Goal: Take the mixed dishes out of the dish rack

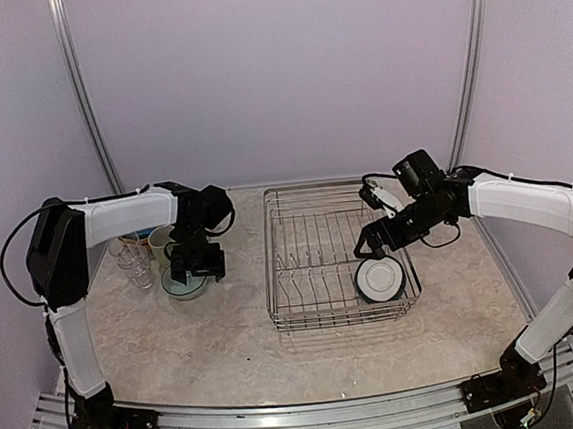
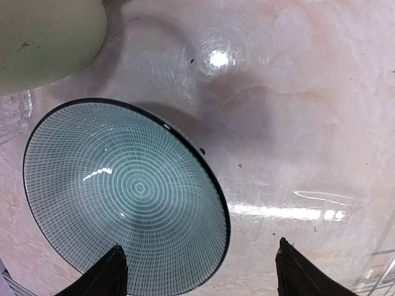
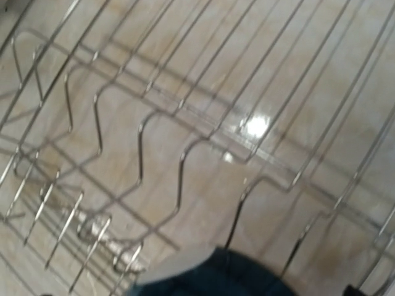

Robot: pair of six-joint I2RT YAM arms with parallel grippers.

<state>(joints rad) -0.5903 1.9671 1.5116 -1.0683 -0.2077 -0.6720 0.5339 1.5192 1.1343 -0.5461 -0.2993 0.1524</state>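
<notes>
Jaws wide, the left gripper (image 2: 200, 246) hangs over the teal plate (image 2: 123, 191), flat on the desk (image 1: 228, 350) left of the dish rack (image 1: 341, 315), seemingly to leave it there; the right gripper (image 1: 380, 244), jaws wide open, hangs by the rack's white dish (image 1: 380, 279).

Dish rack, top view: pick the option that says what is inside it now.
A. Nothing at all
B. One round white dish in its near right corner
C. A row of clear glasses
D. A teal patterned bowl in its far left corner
B: the dish rack holds only a round white dish at its near right corner, while the glasses stand outside it on the left.
</notes>
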